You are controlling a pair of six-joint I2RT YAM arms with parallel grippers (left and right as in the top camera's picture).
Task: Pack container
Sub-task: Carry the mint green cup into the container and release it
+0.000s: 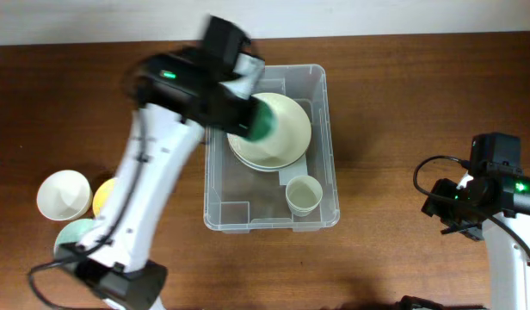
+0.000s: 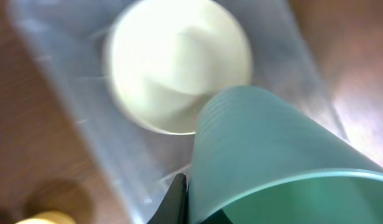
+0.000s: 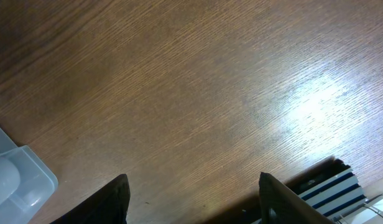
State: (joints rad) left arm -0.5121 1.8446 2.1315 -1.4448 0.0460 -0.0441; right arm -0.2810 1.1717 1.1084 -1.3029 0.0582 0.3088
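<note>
the left tool (image 1: 245, 118) is gripping a teal plastic cup (image 2: 272, 155) above the large clear plastic bin (image 1: 332, 155) mid-bench, likely needing lowering beside the cream plates (image 1: 282, 129); the right tool (image 3: 194, 205) is hovering partly open, empty

White cup (image 1: 64, 195), yellow cup (image 1: 104, 196), mint cup (image 1: 76, 232), clustered on wooden table (image 1: 403, 95)

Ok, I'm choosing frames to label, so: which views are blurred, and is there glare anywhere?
Overhead: only the left arm over the container is motion-smeared. Left wrist: all soft, green cup and pale bowl alike. Right wrist: sharp, with a glare patch on the table.
</note>
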